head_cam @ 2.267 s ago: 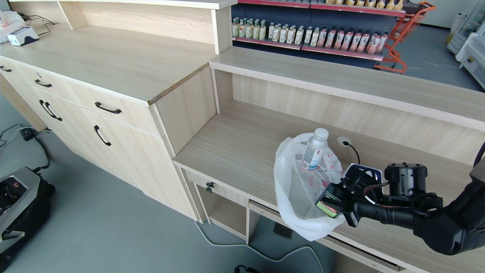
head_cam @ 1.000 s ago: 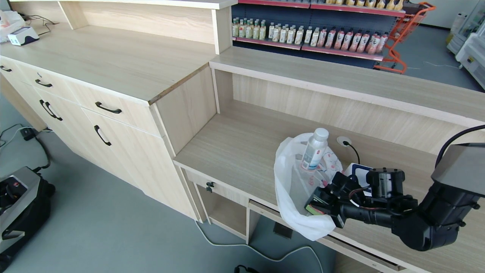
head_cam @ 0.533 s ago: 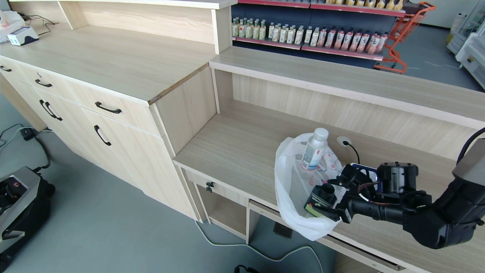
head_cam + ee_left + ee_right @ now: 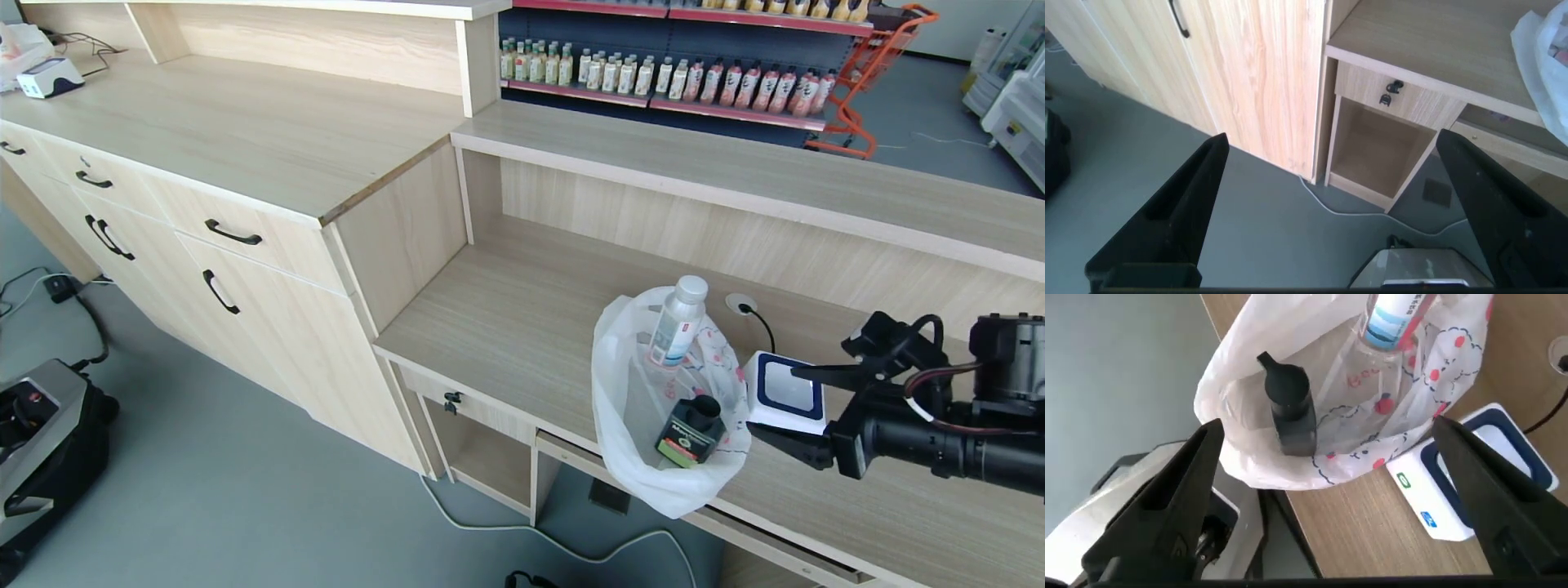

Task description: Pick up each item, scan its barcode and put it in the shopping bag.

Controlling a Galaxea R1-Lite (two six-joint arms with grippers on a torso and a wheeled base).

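The white shopping bag (image 4: 633, 392) stands near the front edge of the lower counter (image 4: 522, 327). In it are an upright clear bottle with a white cap (image 4: 678, 327) and a dark bottle with a black cap (image 4: 691, 429), which leans low in the bag. My right gripper (image 4: 775, 402) is open and empty, just right of the bag and over the white-and-blue scanner (image 4: 780, 392). The right wrist view looks past the gripper (image 4: 1327, 429) at the bag (image 4: 1249, 392), dark bottle (image 4: 1290, 416), clear bottle (image 4: 1392, 318) and scanner (image 4: 1454, 490). My left gripper (image 4: 1331, 139) hangs open over the floor beside the cabinet.
A cable runs from a hole (image 4: 741, 306) in the counter behind the bag. A raised shelf (image 4: 735, 171) overhangs the back of the counter. A drawer cabinet (image 4: 204, 237) stands to the left. An open cubby (image 4: 1380, 155) sits under the counter's front.
My right gripper, which held the dark bottle over the bag, lowered it in, opened and drew back to the right. The dark bottle now rests in the bag.
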